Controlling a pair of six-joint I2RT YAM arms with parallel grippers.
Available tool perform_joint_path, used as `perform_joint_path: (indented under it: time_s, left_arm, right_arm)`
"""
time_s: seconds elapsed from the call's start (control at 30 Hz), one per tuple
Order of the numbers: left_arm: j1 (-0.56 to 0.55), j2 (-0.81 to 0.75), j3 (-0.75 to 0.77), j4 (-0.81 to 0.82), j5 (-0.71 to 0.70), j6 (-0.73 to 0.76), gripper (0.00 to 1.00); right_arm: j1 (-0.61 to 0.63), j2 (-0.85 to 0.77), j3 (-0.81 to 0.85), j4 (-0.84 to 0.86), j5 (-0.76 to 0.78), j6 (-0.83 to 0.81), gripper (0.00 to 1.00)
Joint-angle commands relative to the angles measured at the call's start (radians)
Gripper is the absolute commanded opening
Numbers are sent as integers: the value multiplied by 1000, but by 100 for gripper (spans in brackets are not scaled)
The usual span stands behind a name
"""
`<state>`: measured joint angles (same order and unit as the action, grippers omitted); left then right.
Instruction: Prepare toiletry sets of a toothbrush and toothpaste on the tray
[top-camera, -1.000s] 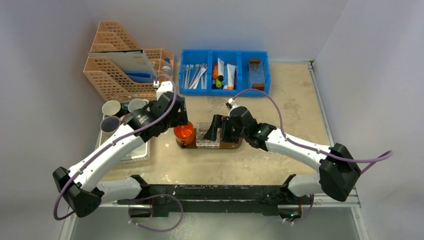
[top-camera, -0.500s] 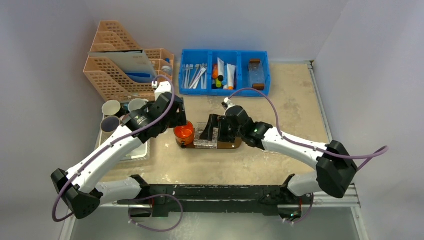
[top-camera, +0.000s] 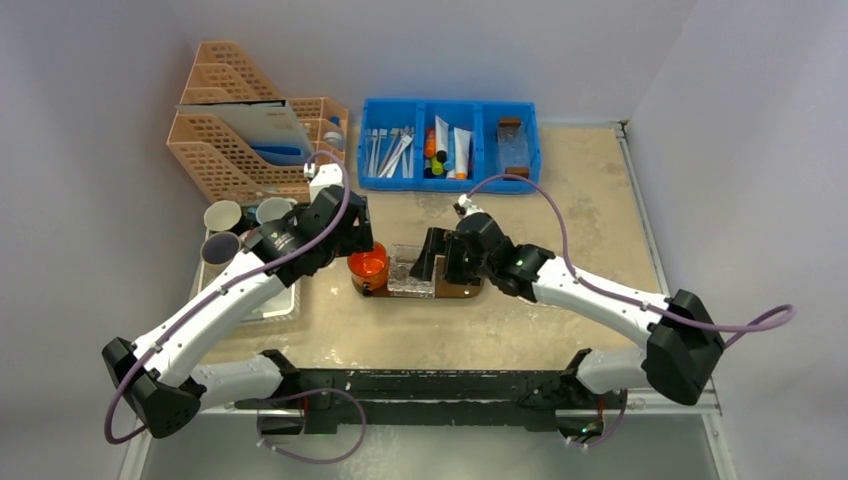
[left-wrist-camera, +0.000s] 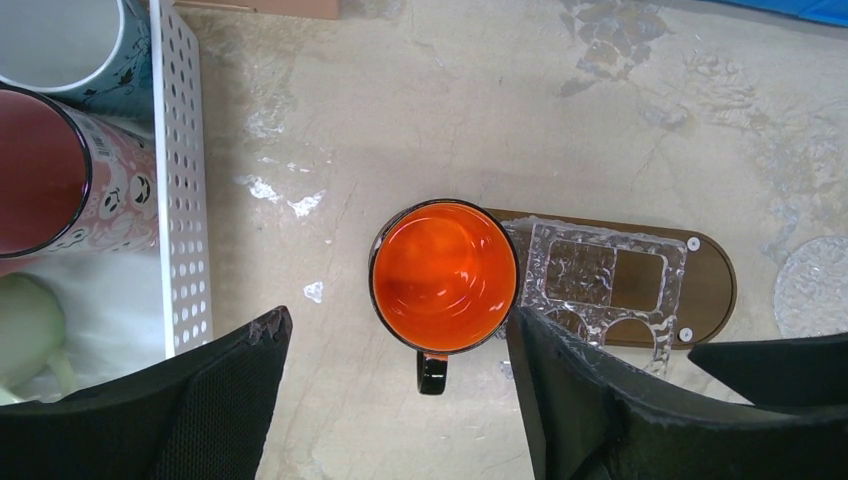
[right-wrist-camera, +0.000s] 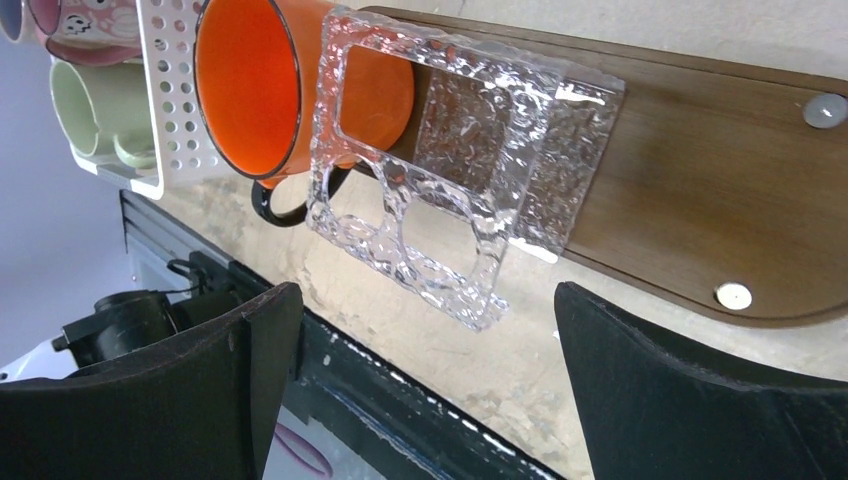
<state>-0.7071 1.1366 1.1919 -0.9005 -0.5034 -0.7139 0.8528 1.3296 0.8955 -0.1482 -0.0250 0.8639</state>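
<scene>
Several white-handled toothbrushes (top-camera: 392, 150) lie in the left compartment of a blue bin (top-camera: 450, 178) at the back; pale tubes (top-camera: 458, 148) lie in its middle compartment. The dark brown tray (top-camera: 468, 290) sits mid-table and also shows in the left wrist view (left-wrist-camera: 712, 290) and the right wrist view (right-wrist-camera: 700, 190). On it stand an orange mug (left-wrist-camera: 443, 277) and a clear glass holder (left-wrist-camera: 600, 285). My left gripper (top-camera: 360, 240) is open and empty above the mug. My right gripper (top-camera: 432, 258) is open and empty over the holder (right-wrist-camera: 450, 170).
A white perforated tray (left-wrist-camera: 180, 200) with mugs (left-wrist-camera: 40, 170) stands left of the brown tray. Peach file racks (top-camera: 250, 130) stand at the back left. Orange and green tubes (top-camera: 432, 150) share the bin's middle compartment. A clear glass coaster (left-wrist-camera: 812, 285) lies right of the tray.
My right gripper shifted slightly left over the holder, then back right. The left arm has barely moved. Nothing was picked up or let go.
</scene>
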Motion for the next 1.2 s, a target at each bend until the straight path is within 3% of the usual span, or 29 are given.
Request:
perform_joint_path:
  time_s: [0.0,0.4,0.63,0.83,1.17]
  left_arm:
    - [6,-17,-11,4,-26,1,79]
    - [58,-66,-39,-13,-40,14,87]
    - [182,-101,-57,-18,-20,83,91]
    - [307,-116,-49,-20,30,141,93]
    - [533,-90,-8,-69,104,237,92]
  right_arm:
    - [5,-62,26,-102,86,-34,99]
    - [-6,-108,155,-409,358,-137,99]
    - [-7,-53,251,-531,473,-151,99]
    - [-7,-73,236,-516,539,-183,99]
    - [-7,-203,145,-342,465,-374,99]
